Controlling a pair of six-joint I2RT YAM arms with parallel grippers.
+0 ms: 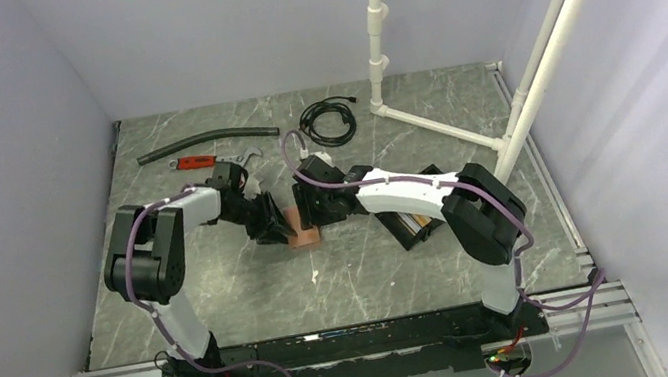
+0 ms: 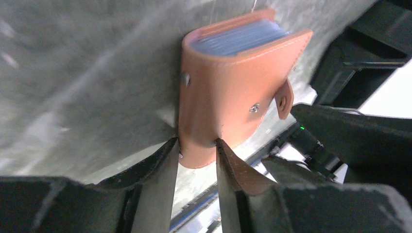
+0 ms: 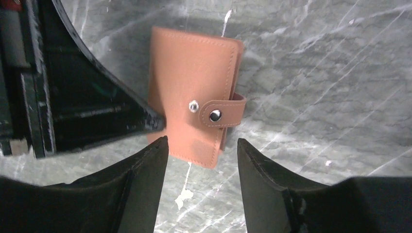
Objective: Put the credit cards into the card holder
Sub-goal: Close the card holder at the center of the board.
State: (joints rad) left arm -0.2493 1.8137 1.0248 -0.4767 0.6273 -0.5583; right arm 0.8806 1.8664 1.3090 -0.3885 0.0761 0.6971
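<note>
On marble table (image 1: pixel 227 307): tan snap wallet (image 3: pixel 192 73); black hose (image 1: pixel 201 141), coiled cable (image 1: pixel 310 126) at back.

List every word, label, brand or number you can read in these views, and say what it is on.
None can be read.
Tan wallet: plain leather, two metal snaps, no lettering.
Red-handled tool: too small to show any marking.
</note>
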